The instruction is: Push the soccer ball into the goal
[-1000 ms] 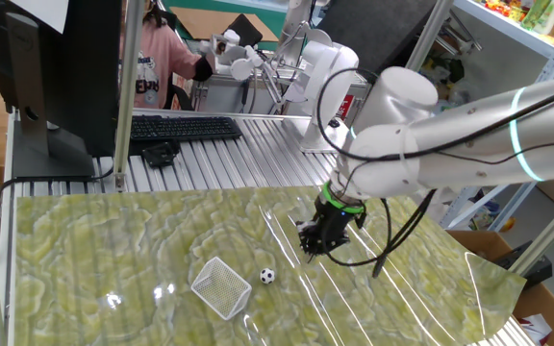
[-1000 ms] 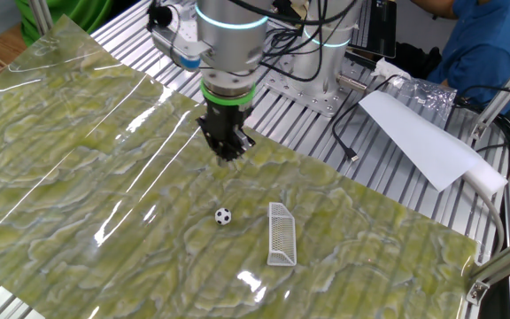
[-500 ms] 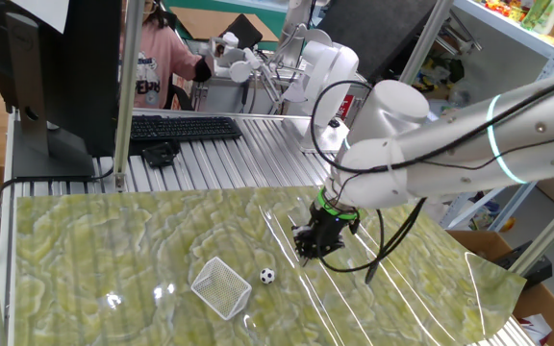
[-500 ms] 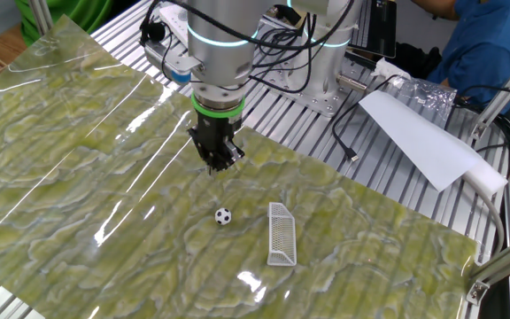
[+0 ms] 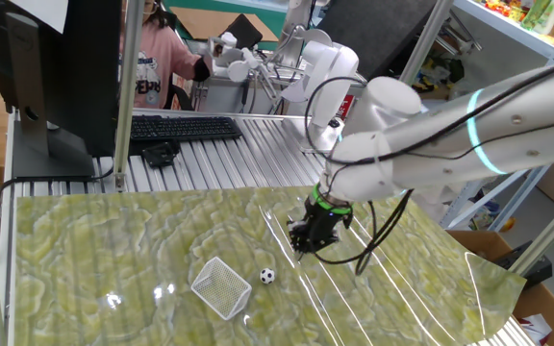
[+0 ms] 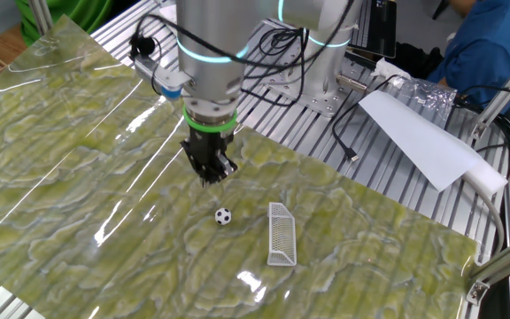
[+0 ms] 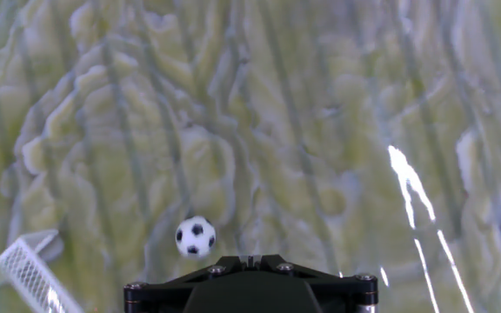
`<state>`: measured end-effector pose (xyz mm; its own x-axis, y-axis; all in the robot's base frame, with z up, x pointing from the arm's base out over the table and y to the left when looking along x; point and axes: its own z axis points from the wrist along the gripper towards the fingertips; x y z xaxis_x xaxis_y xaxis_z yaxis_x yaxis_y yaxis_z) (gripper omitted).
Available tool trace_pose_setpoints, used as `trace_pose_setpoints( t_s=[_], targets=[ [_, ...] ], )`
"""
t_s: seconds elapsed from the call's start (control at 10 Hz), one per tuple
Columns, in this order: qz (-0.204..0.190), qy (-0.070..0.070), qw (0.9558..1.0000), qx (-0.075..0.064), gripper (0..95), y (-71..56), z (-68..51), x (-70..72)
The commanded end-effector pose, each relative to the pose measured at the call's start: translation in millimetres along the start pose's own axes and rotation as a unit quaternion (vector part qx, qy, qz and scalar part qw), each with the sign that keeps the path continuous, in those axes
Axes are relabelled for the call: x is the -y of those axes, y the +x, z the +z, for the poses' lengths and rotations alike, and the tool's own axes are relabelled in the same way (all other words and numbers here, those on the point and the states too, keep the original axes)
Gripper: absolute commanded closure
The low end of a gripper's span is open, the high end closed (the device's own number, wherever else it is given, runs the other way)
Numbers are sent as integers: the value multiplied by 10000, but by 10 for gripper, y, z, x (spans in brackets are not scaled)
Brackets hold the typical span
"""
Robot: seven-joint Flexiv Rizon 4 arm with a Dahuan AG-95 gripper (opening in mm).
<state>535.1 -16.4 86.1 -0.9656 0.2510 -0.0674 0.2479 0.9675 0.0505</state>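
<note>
The soccer ball [image 5: 267, 276] [image 6: 223, 216] [image 7: 195, 236] is a tiny white ball with black patches, resting on the green patterned mat. Close beside it stands the goal [image 5: 221, 286] [image 6: 281, 235] [image 7: 31, 269], a small white mesh net. My gripper [image 5: 303, 248] [image 6: 207, 178] hangs shut a little above the mat, holding nothing, a short way off the ball on the side away from the goal. In the hand view the black gripper body [image 7: 250, 283] fills the bottom edge, with the ball just ahead and left of it.
The green mat [image 5: 113, 250] [image 6: 78, 159] covers a slatted metal table. A keyboard [image 5: 183, 127] and a monitor [image 5: 56, 67] stand at the back. White paper [image 6: 419, 133] and cables [image 6: 352, 133] lie beside the mat. A person [image 5: 152, 58] sits behind.
The arm has carried the shut gripper across the mat, lower and closer to the ball's line. The ball and the goal have not moved.
</note>
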Motion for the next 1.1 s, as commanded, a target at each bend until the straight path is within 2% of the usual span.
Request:
trace_pose_setpoints(
  t_s=[0.1, 0.2, 0.6, 1.1],
  targets=[
    [68, -28, 10000, 27, 950, 4, 60, -49],
    [122, -46, 9999, 77, 950, 17, 126, -74],
    [98, -92, 9998, 126, 950, -12, 308, -88],
    [112, -60, 9999, 77, 950, -216, 234, -170]
  ],
)
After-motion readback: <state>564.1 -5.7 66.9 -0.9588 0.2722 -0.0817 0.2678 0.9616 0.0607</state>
